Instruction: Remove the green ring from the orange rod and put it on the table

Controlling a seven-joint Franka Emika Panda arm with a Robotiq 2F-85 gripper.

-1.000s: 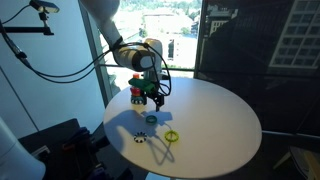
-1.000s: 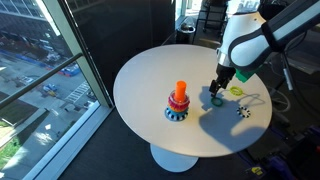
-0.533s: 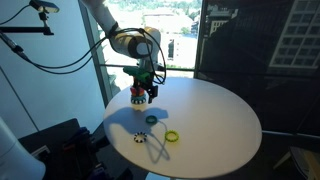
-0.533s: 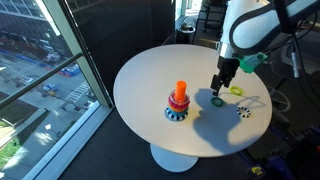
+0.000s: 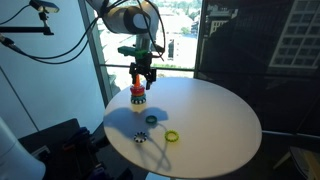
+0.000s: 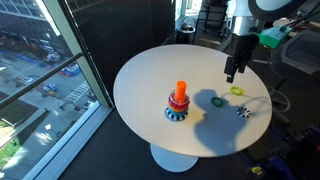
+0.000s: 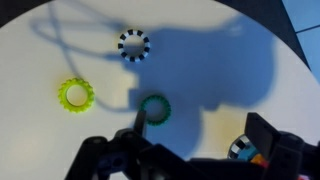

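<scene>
Gripper (image 5: pixel 142 72) (image 6: pixel 232 72) hangs well above the worktop (image 5: pixel 220 110), jaws parted and holding nothing; the wrist view shows the green ring on the white surface between its two fingers. In an exterior view it sits high over the loose rings, well apart from the rod (image 6: pixel 180 92).

The green ring (image 7: pixel 154 108) lies flat on the worktop just ahead of the gripper in the wrist view, off the rod and touching nothing else. In both exterior views it rests between the rod and the two other loose rings (image 5: pixel 151 120) (image 6: pixel 217 101). The yellow-green ring (image 7: pixel 74 94) and the toothed ring (image 7: pixel 134 44) lie nearby, each on its own patch of white.

The rod (image 5: pixel 138 92) stands upright near the worktop's edge, with red and darker rings (image 6: pixel 179 106) around its foot.

Lying flat and free, the green ring appears to be where the task wants it, so the job looks essentially done. The height and the parted jaws fit a release: the ring is no longer gripped, and the fingers are clear of both the loose rings and the rod, so nothing is likely to be knocked.
</scene>
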